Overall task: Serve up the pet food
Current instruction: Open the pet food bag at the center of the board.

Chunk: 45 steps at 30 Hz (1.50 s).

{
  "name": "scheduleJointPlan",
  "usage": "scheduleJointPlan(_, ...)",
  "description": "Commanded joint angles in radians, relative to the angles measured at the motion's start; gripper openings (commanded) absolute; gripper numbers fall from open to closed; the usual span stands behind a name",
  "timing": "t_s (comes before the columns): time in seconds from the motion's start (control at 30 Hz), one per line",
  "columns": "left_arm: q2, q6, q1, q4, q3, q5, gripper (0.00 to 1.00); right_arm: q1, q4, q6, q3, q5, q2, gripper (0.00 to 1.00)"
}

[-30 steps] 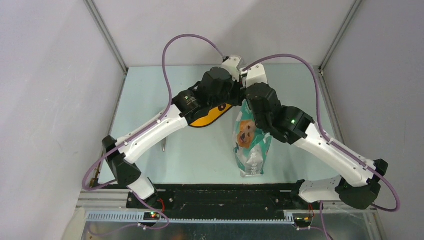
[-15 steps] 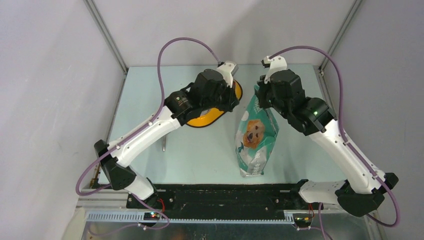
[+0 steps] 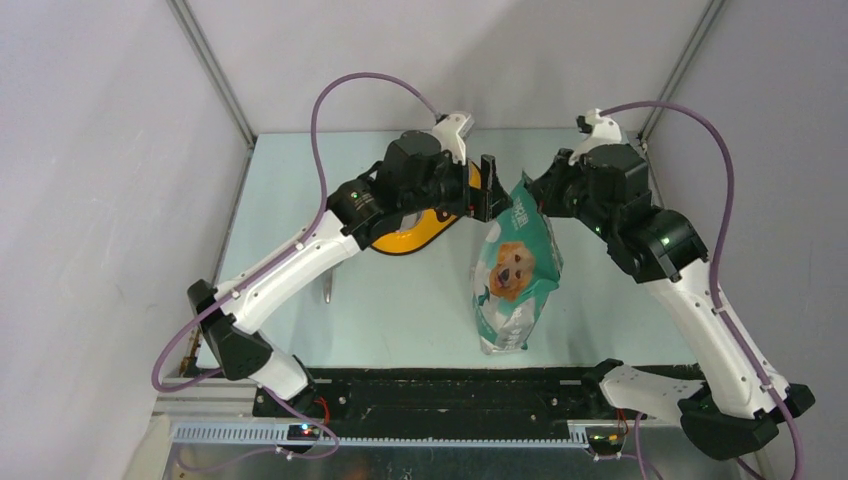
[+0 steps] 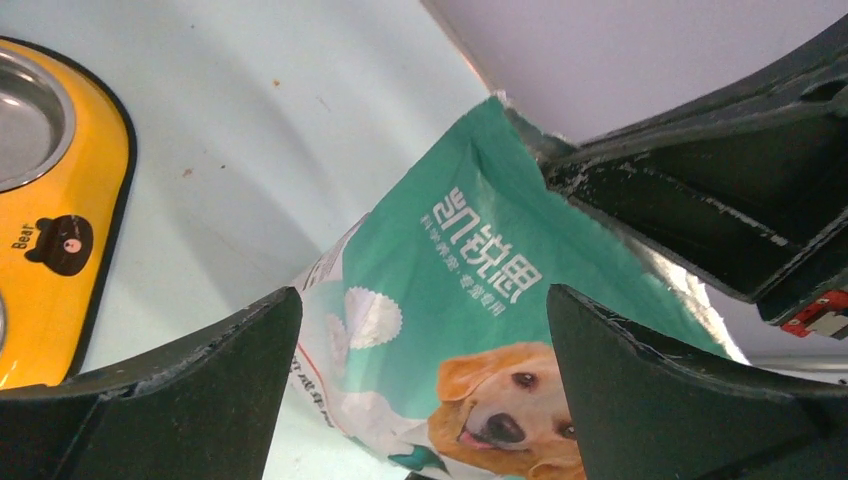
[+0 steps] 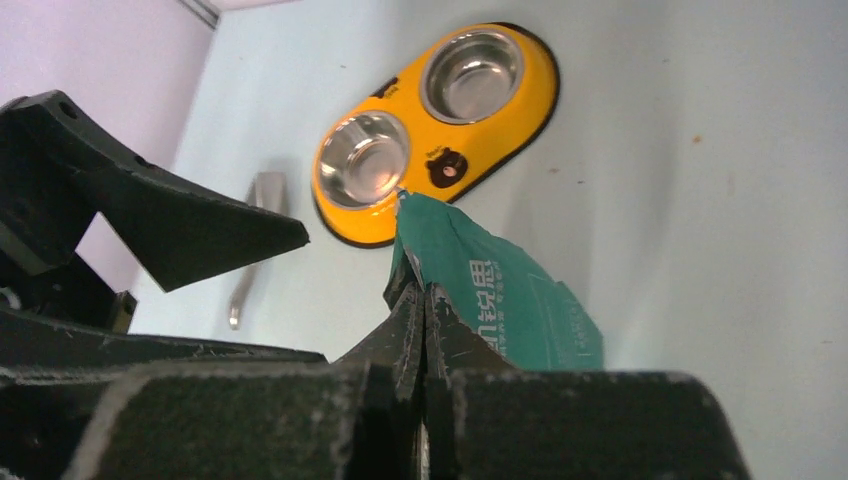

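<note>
We see the right gripper (image 5: 424,300) with its black fingers pressed flat together on the ragged top edge of the glossy teal-and-white bag (image 3: 515,270). The left gripper (image 4: 422,298) faces that top with its wedge-shaped fingers spread wide. The pet food itself is hidden from us. A smooth yellow plastic feeder (image 4: 95,190) with two round steel bowls lies near the bag.

The left arm (image 3: 300,265) covers most of the yellow bowl (image 3: 412,236), sparing its 7 o'clock end; any pet food inside the bag (image 3: 515,275) is hidden.
</note>
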Motion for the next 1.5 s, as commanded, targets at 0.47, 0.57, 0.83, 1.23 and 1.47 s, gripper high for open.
scheduleJointPlan(0.47,0.081,-0.106,0.05,0.061,0.124,0.094,0.99,-0.188,0.243,0.295,-0.171,-0.536,-0.096,0.0)
scheduleJointPlan(0.57,0.092,-0.113,0.051,0.058,0.115,0.069,0.89,-0.193,0.257,0.309,-0.18,-0.507,-0.115,0.0)
scheduleJointPlan(0.83,0.112,-0.122,0.05,0.06,0.113,0.063,0.68,-0.198,0.258,0.318,-0.181,-0.482,-0.127,0.0)
scheduleJointPlan(1.23,0.223,-0.124,0.037,-0.041,0.223,0.045,0.62,-0.182,0.3,0.276,-0.182,-0.528,-0.132,0.0)
scheduleJointPlan(1.47,0.262,-0.114,0.02,-0.054,0.3,0.075,0.62,-0.141,0.261,0.205,-0.157,-0.491,-0.122,0.0)
